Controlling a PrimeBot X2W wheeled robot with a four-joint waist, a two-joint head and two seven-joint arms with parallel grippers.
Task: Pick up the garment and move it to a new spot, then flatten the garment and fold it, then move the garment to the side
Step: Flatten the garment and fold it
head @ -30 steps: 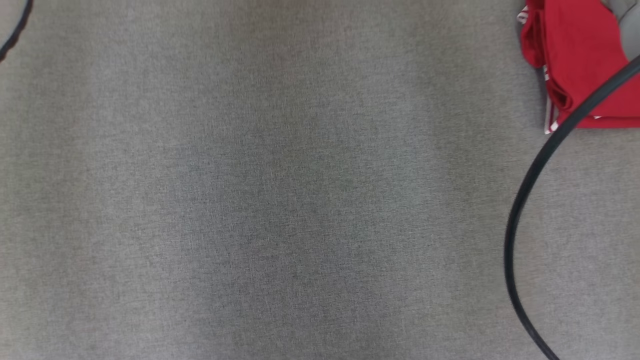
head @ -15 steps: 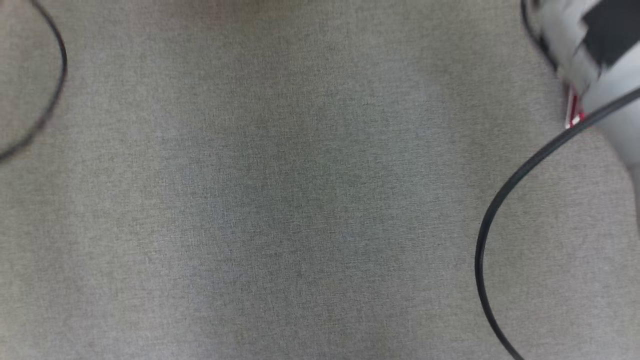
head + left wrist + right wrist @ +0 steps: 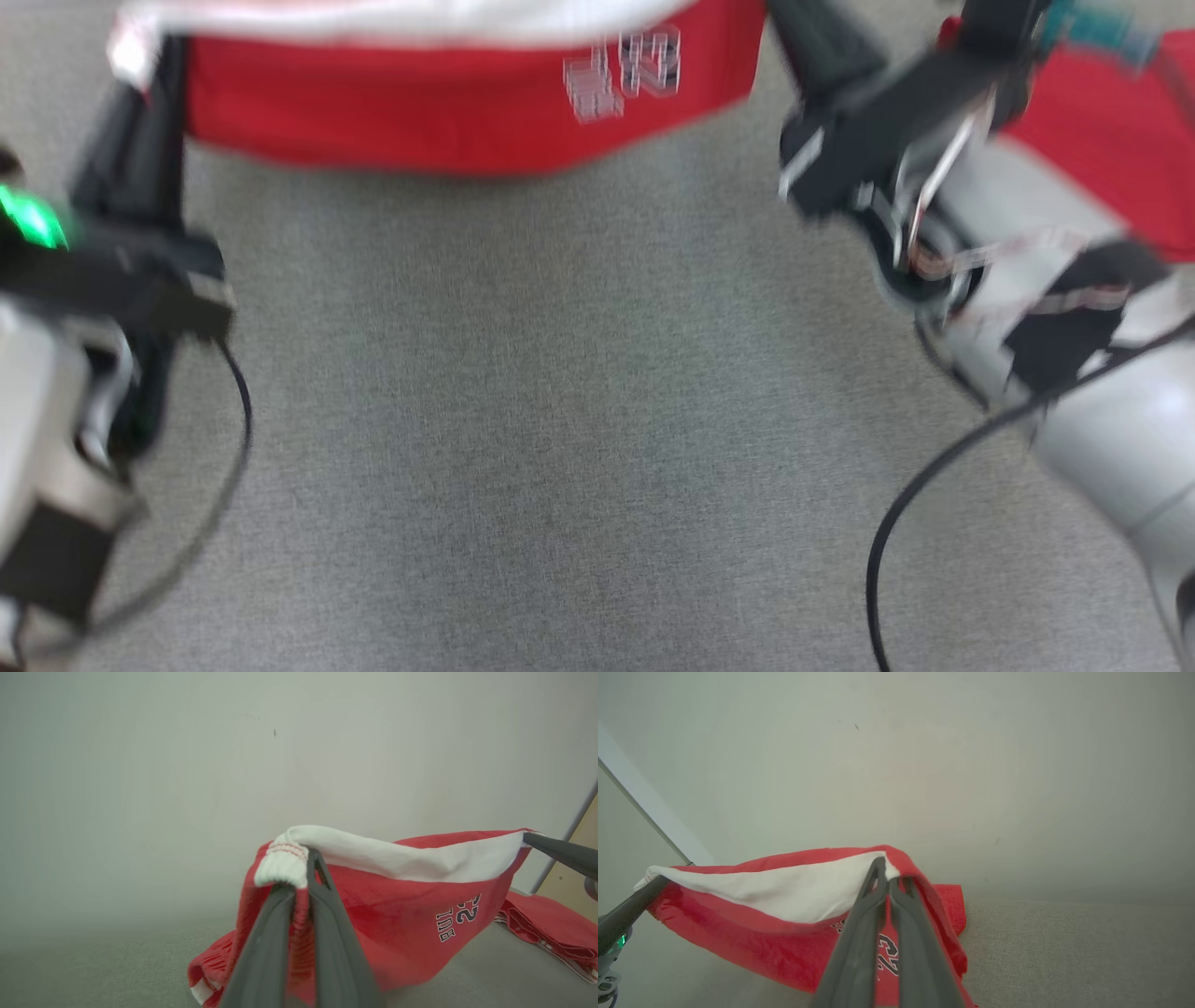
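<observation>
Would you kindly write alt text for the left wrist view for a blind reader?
The left pincer is shut on the white band of a red garment, stretched across to the right pincer over a grey surface.

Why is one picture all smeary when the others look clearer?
Head view: motion blur smears the red-and-white fabric garment and its printed lettering. Left wrist view: the garment is sharper, though the left gripper, close to the lens, looks soft. Right wrist view: the same goes for the right gripper; the light is even, with no glare.
</observation>
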